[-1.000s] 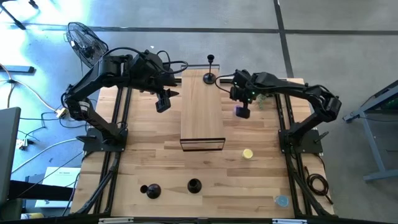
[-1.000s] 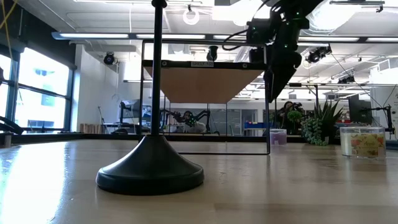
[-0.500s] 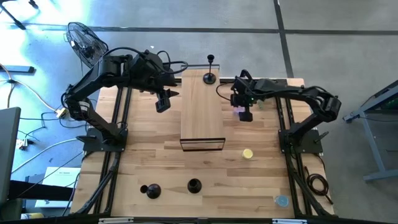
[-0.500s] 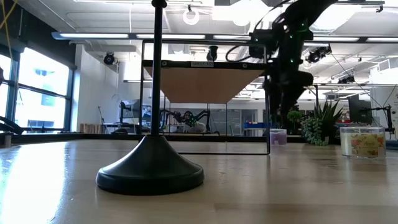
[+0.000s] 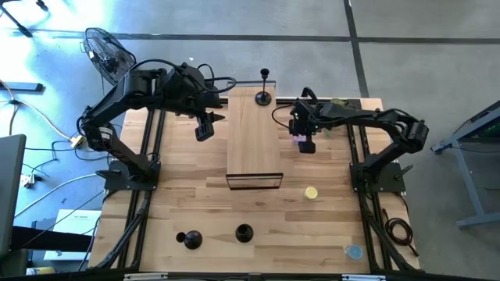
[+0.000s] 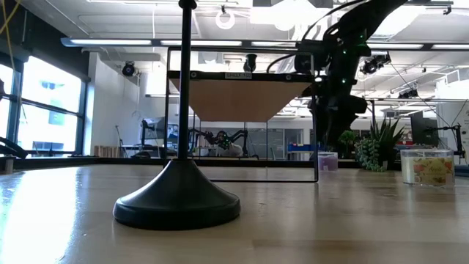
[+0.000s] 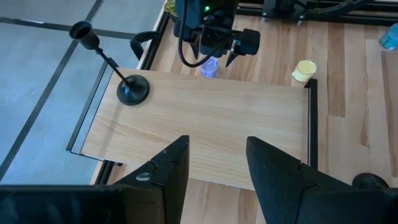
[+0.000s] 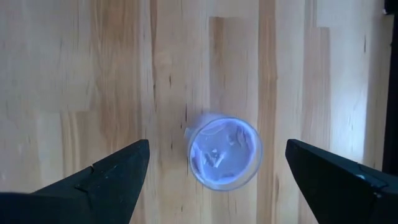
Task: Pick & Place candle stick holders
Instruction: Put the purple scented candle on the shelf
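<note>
One black candle stick holder (image 5: 264, 95) stands by its disc base on the far end of the raised wooden board (image 5: 254, 136); it also shows in the left wrist view (image 7: 127, 87). Two more holders (image 5: 189, 239) (image 5: 244, 232) stand on the table near its front edge, and one of them fills the low view (image 6: 178, 198). My left gripper (image 5: 205, 129) (image 7: 214, 171) hangs open and empty left of the board. My right gripper (image 5: 306, 140) (image 8: 217, 180) is open, pointing down over a small purple cup (image 8: 224, 152), its fingers wide on either side and touching nothing.
A yellow candle (image 5: 311, 193) sits right of the board's near end and a blue disc (image 5: 354, 251) lies near the front right corner. In the low view, a plant (image 6: 377, 150) and a clear container (image 6: 427, 165) stand at the right.
My right gripper has tipped from a slant to pointing straight down and has come down over the purple cup, just right of the board.
</note>
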`<state>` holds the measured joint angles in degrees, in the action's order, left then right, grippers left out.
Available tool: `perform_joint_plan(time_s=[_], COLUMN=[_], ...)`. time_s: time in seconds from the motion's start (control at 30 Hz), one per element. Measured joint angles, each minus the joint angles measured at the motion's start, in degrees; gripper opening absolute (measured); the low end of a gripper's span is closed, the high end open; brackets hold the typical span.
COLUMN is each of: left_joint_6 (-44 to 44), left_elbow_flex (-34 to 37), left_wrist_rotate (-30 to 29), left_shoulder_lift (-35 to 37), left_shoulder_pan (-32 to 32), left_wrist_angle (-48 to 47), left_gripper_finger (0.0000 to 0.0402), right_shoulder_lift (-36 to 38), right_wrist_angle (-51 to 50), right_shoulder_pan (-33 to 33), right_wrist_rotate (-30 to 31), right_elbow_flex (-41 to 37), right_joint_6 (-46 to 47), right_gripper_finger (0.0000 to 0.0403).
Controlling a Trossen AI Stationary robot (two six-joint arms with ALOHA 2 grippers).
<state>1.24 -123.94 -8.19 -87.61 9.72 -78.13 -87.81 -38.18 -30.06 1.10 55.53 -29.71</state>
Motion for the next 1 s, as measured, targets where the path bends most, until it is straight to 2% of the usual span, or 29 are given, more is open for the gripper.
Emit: perform_joint_plan(time_s=[0.4, 0.77, 1.0], left_joint_6=[0.0, 0.0, 0.0], left_elbow_flex=[0.0, 0.0, 0.0], left_wrist_rotate=[0.0, 0.0, 0.0], left_shoulder_lift=[0.0, 0.0, 0.0], left_shoulder_pan=[0.0, 0.0, 0.0], left_wrist_angle=[0.0, 0.0, 0.0], left_gripper_finger=[0.0156, 0.0156, 0.0156], right_shoulder_lift=[0.0, 0.0, -2.8], right_wrist_angle=[-0.1, -0.1, -0.6], right_shoulder_pan=[-0.1, -3.8, -4.0], right_wrist_rotate=[-1.7, -4.8, -5.7], right_elbow_flex=[-0.1, -0.1, -0.1], right_joint_6=[0.0, -0.2, -0.3], right_gripper_finger=[0.0371, 0.0371, 0.0371])
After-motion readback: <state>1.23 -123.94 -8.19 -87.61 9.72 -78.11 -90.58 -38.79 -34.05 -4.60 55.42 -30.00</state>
